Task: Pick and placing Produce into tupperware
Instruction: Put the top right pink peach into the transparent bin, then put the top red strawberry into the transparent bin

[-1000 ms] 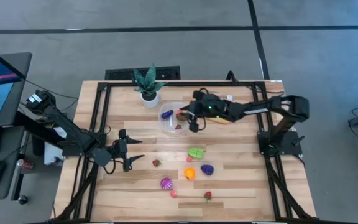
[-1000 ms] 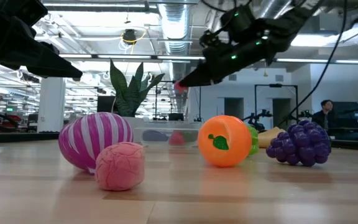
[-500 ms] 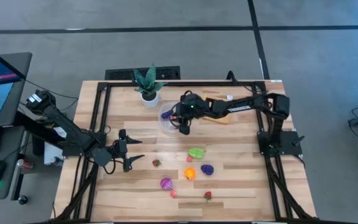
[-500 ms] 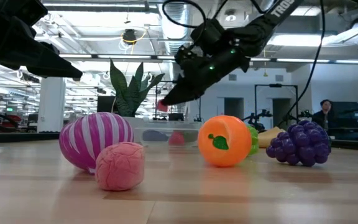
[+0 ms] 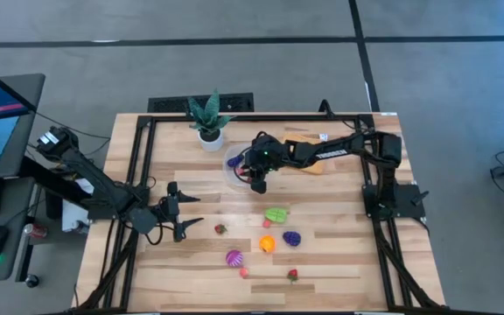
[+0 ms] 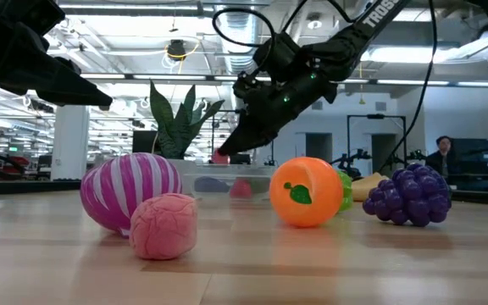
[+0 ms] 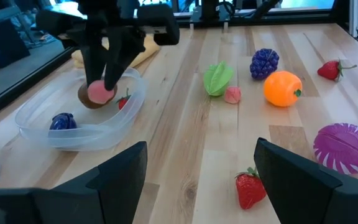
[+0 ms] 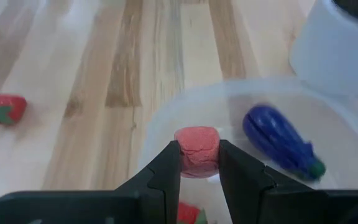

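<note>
The tupperware [image 5: 241,170] is a small, round, see-through tub with a whitish rim, low-walled, standing on the wooden table [image 5: 339,262] just beside the white pot of the potted plant [image 5: 208,121]. Above its open mouth hangs the right gripper [image 8: 199,163], its two dark fingers closed tight on a pink lump [image 8: 197,151], a small rounded, matte piece with a dimpled skin. Inside the tub lie three pieces: one dark purple eggplant [image 8: 279,140] with a green stem end, one brown round piece [image 7: 87,98] and one red strawberry [image 7: 125,101] with green leaves, the last two close beside the gripper. Out on the table, well apart from the tub, the high view gives seven more: one green leafy piece [image 5: 276,214], one small pink piece [image 5: 267,224] just beside it, one orange [image 5: 267,244], one purple grape bunch [image 5: 291,238], one magenta striped ball [image 5: 234,258], and two strawberries, one nearer the tub [image 5: 220,229] and one far from it [image 5: 293,275]; a further small pink piece [image 5: 244,272] lies beside the striped ball. The left gripper [image 5: 185,223] waits well away from the tub, jaws spread wide and holding nothing.
</note>
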Available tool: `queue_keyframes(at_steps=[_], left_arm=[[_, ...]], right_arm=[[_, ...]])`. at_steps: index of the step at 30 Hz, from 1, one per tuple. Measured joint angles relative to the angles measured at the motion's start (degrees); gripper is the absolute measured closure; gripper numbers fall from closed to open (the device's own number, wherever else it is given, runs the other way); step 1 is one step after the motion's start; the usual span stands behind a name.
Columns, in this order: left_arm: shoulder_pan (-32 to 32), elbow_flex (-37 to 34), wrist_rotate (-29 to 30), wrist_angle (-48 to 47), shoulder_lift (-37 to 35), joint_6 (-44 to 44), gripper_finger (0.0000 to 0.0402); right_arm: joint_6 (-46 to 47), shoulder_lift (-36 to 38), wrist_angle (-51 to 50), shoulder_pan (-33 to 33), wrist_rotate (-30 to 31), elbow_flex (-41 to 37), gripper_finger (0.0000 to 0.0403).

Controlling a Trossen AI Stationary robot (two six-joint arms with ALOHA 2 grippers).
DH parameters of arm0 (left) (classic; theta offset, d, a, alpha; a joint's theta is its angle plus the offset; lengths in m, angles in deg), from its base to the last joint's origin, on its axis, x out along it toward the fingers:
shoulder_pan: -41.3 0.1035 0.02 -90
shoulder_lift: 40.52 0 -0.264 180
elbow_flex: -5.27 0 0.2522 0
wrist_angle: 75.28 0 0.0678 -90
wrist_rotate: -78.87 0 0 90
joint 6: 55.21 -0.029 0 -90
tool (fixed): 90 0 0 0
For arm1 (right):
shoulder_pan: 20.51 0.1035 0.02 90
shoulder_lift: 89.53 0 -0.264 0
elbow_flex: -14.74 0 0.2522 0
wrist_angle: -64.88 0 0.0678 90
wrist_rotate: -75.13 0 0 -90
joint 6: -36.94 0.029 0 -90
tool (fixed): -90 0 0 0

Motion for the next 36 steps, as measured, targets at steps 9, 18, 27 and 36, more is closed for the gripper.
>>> queue_keyframes(at_steps=[9, 18, 27, 36], left_arm=[[0.0, 0.0, 0.0, 0.0, 0.0, 0.0, 0.0115], [0.0, 0.0, 0.0, 0.0, 0.0, 0.0, 0.0115], [0.0, 0.0, 0.0, 0.0, 0.0, 0.0, 0.0115], [0.0, 0.0, 0.0, -1.2, 0.0, 0.2, 0.0115]], right_arm=[[0.4, 0.0, -0.3, 0.0, -0.3, -0.1, 0.0275], [0.9, 0.0, -0.3, -0.1, -0.7, -0.1, 0.0235], [0.9, 0.0, -0.1, -0.1, -0.7, -0.1, 0.0194], [-0.7, 5.4, -6.9, 2.8, -0.9, -0.1, 0.0186]])
